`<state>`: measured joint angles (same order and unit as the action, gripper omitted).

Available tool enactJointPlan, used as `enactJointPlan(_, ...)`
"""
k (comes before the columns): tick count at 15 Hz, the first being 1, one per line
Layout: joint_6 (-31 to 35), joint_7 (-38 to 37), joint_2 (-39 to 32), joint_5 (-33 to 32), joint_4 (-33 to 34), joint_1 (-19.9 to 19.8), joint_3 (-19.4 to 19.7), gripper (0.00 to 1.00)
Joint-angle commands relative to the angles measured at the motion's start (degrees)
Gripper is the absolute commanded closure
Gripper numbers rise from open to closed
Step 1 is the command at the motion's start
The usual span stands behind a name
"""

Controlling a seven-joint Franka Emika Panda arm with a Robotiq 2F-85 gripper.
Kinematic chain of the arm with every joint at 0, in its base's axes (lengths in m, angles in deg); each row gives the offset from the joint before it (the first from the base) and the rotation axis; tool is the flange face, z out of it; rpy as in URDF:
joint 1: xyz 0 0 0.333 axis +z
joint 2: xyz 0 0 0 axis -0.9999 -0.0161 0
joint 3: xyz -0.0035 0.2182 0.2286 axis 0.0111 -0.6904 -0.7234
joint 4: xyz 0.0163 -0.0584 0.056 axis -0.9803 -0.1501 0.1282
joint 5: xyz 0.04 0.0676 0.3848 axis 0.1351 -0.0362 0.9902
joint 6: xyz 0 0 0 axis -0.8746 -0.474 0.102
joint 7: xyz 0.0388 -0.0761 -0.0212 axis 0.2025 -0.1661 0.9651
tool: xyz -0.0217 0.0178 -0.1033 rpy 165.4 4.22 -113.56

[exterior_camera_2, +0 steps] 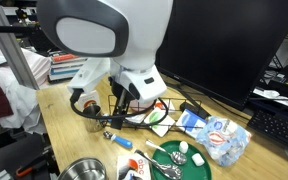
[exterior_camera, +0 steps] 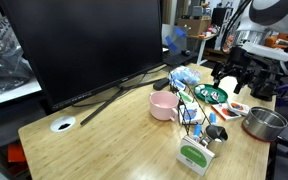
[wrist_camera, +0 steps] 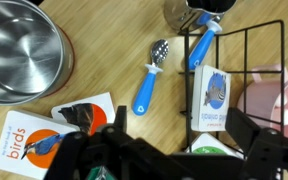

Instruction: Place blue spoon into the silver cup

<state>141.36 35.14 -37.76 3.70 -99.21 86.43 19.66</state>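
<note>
Spoon seemingly delivered
Your gripper (wrist_camera: 177,132) hangs wide, empty; blue spoon (wrist_camera: 204,45) appears to lean inside silver cup (wrist_camera: 182,12)

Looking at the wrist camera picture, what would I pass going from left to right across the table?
steel pot → spoon with a blue handle → small wild animals card → pink mug

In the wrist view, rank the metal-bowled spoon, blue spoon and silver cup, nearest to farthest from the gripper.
1. Metal-bowled spoon, centre, just ahead of the gripper.
2. Blue spoon, upper right.
3. Silver cup, top edge.
</note>
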Motion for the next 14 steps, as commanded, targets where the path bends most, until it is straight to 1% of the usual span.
enactJointPlan(1,4.8,-6.1,-6.4,4.1,2.3,-1.9,-0.7,0.0)
enactJointPlan(2,5.6,-8.2,-8.3,4.8,2.8,-2.2,-0.6,0.0)
enactJointPlan(4,2.8,-10.2,-11.6,7.2,4.5,-2.6,-0.6,0.0)
enactJointPlan(5,4.9,-8.3,-9.3,4.8,2.1,-2.4,-0.7,0.0)
enactJointPlan(7,5.0,-8.5,-10.7,4.9,2.4,-2.4,-0.8,0.0)
enactJointPlan(10,5.0,-8.5,-10.1,4.9,2.5,-2.4,-0.8,0.0)
enactJointPlan(11,5.4,-9.4,-10.2,4.3,2.2,-2.3,-0.8,0.0)
enactJointPlan(14,5.7,-9.4,-11.4,5.2,0.8,-2.2,-1.0,0.0)
